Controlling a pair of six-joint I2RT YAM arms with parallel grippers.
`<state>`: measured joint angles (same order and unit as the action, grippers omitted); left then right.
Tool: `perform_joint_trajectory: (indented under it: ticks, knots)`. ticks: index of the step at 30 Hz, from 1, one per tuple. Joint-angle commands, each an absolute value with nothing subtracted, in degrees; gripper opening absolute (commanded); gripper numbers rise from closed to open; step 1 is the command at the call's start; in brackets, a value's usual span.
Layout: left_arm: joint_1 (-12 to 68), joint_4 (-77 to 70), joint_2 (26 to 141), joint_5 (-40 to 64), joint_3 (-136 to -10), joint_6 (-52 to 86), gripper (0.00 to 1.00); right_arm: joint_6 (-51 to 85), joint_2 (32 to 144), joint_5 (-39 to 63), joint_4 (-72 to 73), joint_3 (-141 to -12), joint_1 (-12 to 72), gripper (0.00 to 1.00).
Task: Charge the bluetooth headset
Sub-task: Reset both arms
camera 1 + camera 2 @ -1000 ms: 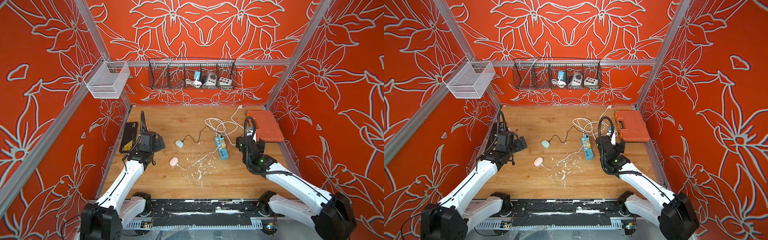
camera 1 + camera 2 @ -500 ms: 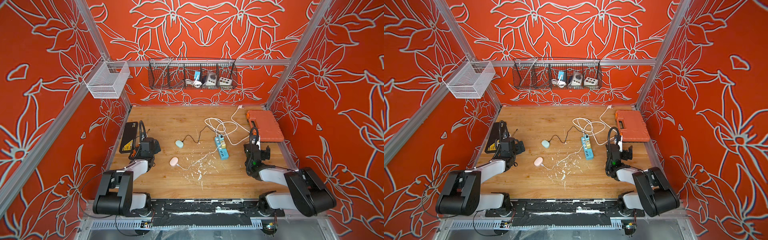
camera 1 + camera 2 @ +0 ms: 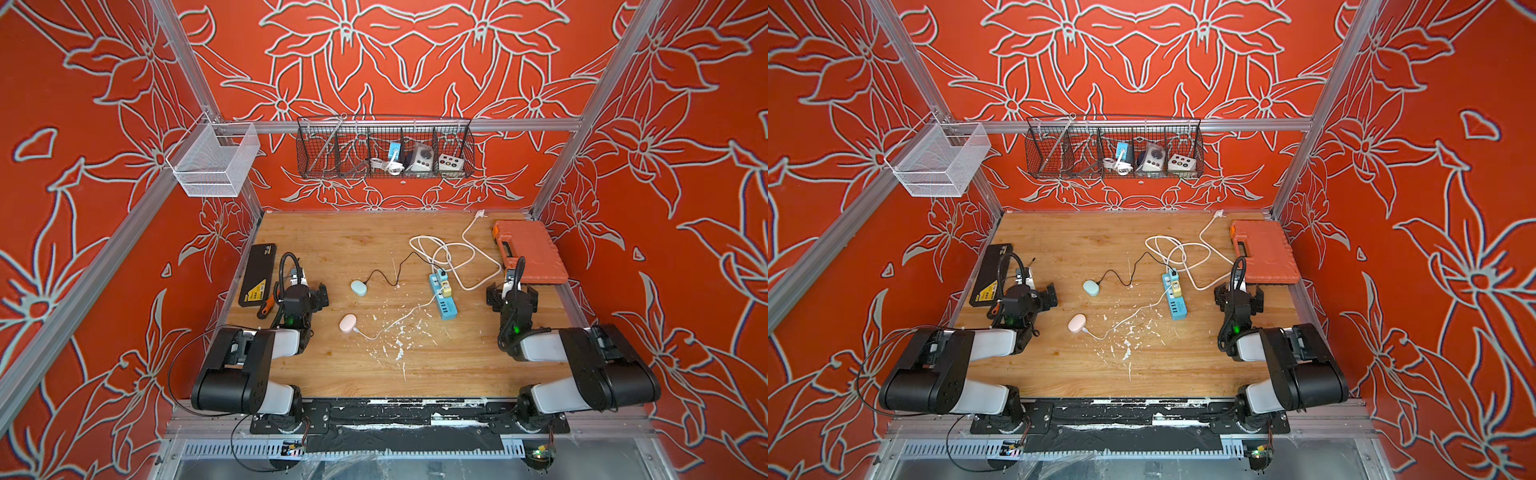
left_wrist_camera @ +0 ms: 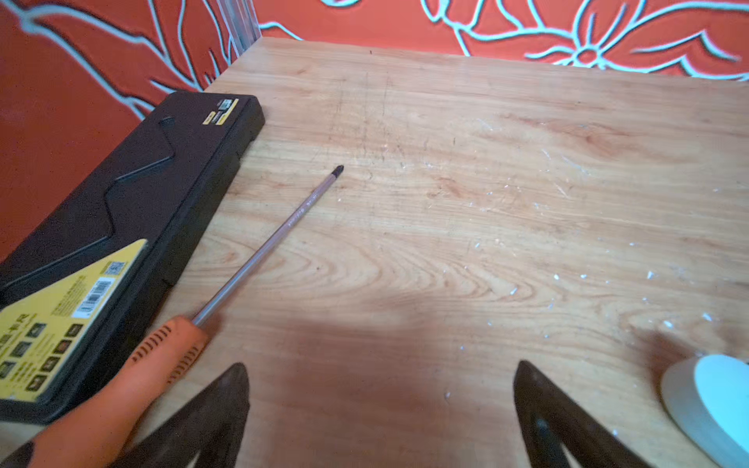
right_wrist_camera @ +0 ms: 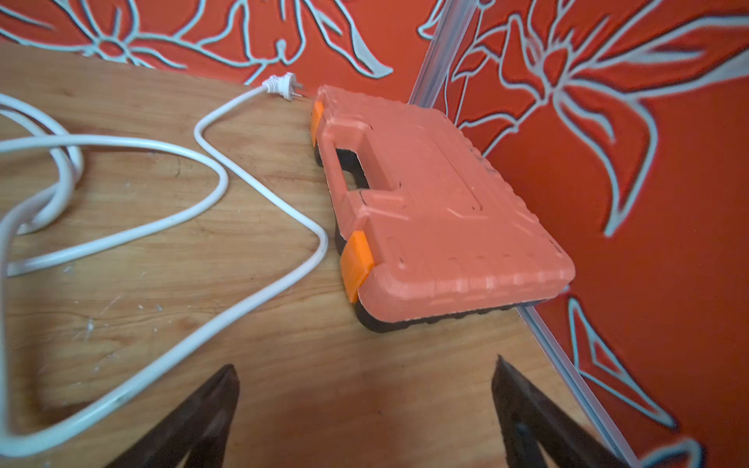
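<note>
Both arms are folded low at the near edge of the wooden table (image 3: 332,232). The left gripper (image 4: 381,370) has its jaws spread wide and empty beside an orange-handled screwdriver (image 4: 162,356) and a black case (image 4: 121,194), and the right gripper (image 5: 364,364) is likewise wide and empty near the orange tool case (image 5: 437,210). Between them, apart from both, lie the mint earbud case (image 3: 358,287), joined by a black cable (image 3: 399,270) to the blue power strip (image 3: 444,300), and the pink earbud case (image 3: 348,323), joined by a thin white cable (image 3: 399,322).

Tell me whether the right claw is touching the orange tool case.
Apart. The right wrist view shows bare tabletop between the open right claw and the near edge of the orange tool case.
</note>
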<state>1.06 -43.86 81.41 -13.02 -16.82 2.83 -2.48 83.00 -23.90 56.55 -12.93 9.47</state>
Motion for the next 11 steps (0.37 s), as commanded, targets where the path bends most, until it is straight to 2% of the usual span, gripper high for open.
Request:
perform_joint_trajectory:
  ticks: [1,4,7,11]
  knots:
    - [1.70,-47.65,81.36,-13.61,-16.80,1.33,0.99,-2.44,81.50,-22.09,55.81,-14.08,9.13,0.98]
    - [1.82,-47.16,81.27,-13.63,-16.90,1.32,0.99,-2.53,83.41,-20.82,56.64,-15.11,8.71,0.98]
    - [1.85,-46.84,81.19,-13.70,-16.97,1.32,0.99,-0.95,81.52,-15.62,47.94,-17.77,6.21,0.98]
    - [1.83,-45.85,80.84,-13.62,-17.17,1.48,0.99,-0.92,82.15,-14.77,50.81,-16.96,5.60,0.98]
